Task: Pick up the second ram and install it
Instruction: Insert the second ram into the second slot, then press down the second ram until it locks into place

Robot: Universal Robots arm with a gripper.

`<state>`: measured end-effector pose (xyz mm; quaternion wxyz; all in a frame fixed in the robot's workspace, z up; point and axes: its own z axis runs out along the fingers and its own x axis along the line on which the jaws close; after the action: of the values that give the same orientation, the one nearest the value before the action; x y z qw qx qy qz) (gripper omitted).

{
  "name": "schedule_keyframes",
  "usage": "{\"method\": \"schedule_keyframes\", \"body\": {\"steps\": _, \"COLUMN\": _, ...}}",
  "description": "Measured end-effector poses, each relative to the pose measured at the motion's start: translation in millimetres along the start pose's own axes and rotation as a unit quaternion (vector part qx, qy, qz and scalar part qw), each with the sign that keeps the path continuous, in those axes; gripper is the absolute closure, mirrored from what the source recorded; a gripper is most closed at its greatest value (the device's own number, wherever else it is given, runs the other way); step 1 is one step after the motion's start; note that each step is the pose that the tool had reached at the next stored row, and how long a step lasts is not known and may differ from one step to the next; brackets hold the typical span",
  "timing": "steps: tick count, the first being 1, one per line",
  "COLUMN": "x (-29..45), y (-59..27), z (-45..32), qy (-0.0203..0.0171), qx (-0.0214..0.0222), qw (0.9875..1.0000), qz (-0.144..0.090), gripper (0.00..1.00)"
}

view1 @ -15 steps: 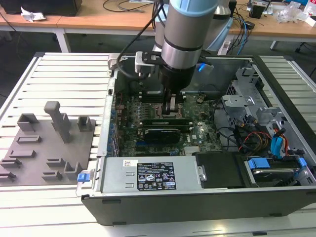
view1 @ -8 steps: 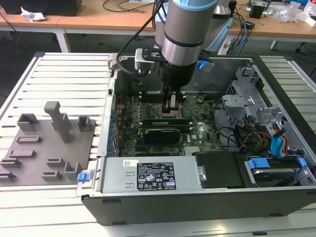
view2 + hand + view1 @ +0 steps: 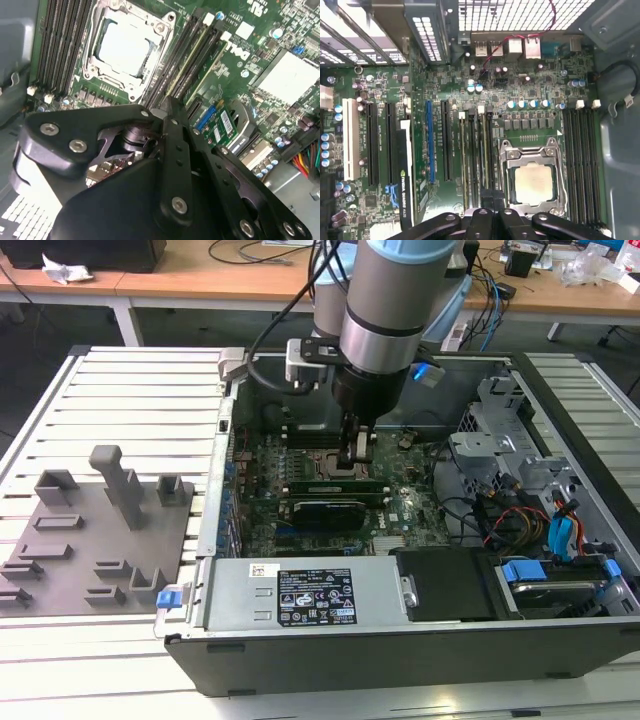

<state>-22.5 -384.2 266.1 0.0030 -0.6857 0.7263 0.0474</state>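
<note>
Inside the open computer case (image 3: 560,640), I am lowering my gripper (image 3: 356,462) over the memory slots (image 3: 475,155) beside the CPU socket (image 3: 534,182). The second ram (image 3: 200,67) is sitting upright in a slot, my fingers shut and empty above the board. The grey tray (image 3: 95,540) is lying at the exterior view's left.

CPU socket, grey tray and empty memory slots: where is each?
CPU socket (image 3: 535,185): first wrist view, on the silver chip lid.
grey tray (image 3: 150,545): exterior view, on its bare base.
empty memory slots (image 3: 580,165): first wrist view, on one black slot.
</note>
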Motion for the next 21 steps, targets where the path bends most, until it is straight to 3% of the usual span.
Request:
{"method": "schedule_keyframes", "body": {"steps": 14, "x": -0.1, "y": -1.2, "z": 0.0, "qy": -0.0001, "qx": 0.0, "qw": 1.0, "qz": 0.0, "gripper": 0.89}}
{"method": "schedule_keyframes", "body": {"steps": 21, "x": -1.4, "y": -25.9, "z": 1.0, "qy": 0.0, "qx": -0.0012, "qw": 1.0, "qz": 0.0, "gripper": 0.89}}
